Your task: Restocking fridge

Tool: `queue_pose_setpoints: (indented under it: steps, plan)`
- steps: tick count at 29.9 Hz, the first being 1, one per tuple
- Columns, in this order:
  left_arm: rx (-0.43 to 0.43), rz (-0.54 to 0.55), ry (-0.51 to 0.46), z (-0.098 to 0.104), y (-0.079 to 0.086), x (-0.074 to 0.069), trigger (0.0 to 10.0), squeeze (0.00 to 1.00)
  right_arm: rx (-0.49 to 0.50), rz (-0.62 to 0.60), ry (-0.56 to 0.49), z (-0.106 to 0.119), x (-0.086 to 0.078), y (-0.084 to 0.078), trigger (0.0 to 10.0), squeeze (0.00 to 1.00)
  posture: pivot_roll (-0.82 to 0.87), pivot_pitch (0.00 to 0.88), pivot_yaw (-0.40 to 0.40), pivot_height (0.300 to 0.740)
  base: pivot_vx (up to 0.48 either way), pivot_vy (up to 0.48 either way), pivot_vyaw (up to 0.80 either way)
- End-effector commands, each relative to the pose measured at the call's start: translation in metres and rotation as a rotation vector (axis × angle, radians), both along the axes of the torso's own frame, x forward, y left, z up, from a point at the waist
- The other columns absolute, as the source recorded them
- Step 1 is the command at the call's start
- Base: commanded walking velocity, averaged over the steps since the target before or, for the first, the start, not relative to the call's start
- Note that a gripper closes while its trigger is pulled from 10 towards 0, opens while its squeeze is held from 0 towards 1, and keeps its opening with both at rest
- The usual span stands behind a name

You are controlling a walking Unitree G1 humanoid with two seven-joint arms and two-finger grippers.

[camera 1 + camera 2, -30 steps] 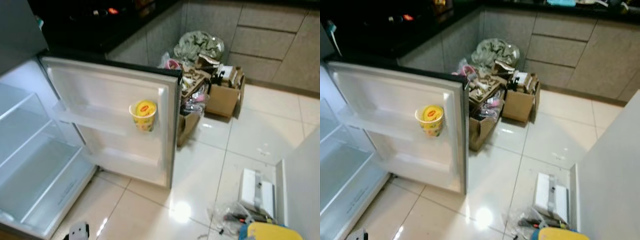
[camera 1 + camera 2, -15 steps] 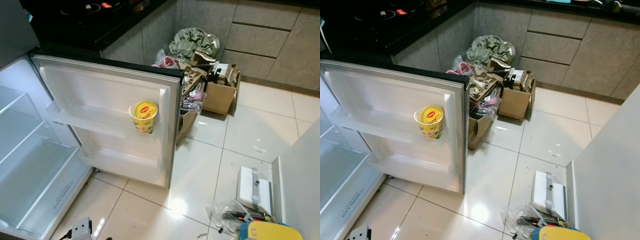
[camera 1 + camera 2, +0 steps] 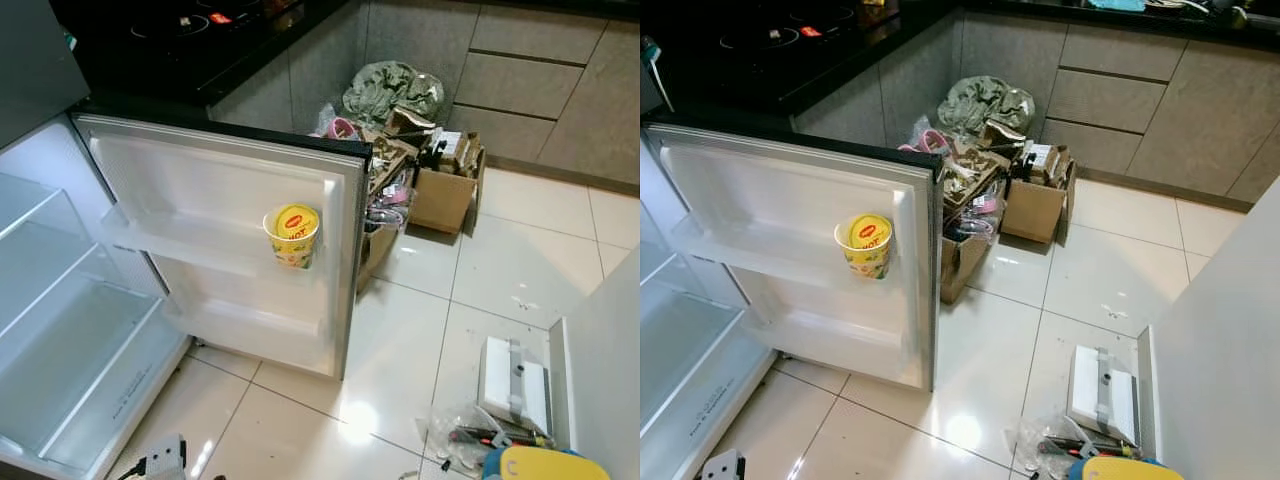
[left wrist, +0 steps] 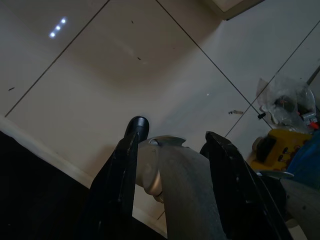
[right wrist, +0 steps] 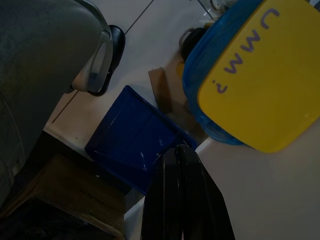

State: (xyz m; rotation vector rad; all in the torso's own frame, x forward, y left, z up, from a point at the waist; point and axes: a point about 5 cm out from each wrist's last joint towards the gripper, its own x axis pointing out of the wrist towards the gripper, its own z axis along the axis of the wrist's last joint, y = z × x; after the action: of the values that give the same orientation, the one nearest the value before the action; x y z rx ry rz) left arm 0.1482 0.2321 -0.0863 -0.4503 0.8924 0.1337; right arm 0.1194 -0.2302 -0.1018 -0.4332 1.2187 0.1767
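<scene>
Well apart: noodle cup (image 3: 292, 235) on fridge door shelf (image 3: 190, 240), jaws floorward.

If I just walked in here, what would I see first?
The fridge door swung wide open, with one yellow cup sitting alone on its shelf. Behind it, boxes stuffed with junk sit on the floor by the cabinets, and a blue tub with a yellow lid sits nearest the robot.
</scene>
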Motion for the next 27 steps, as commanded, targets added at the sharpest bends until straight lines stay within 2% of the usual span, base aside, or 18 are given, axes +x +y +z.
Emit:
queue_pose_setpoints:
  steps: [1,27]
  plan:
    - [-0.015,-0.014,0.018,-0.0037,-0.0077,-0.0048,10.0,0.0,-0.003,0.0,0.012,-0.001,-0.0029,0.0002,10.0,0.0,-0.03,0.073,0.003,0.74,0.0,0.0,0.0]
    - [-0.029,-0.021,0.014,-0.0039,-0.0114,-0.0034,10.0,0.0,0.004,-0.019,0.01,-0.0014,-0.0044,0.0003,10.0,0.0,-0.03,0.08,0.011,0.74,0.0,0.0,0.0]
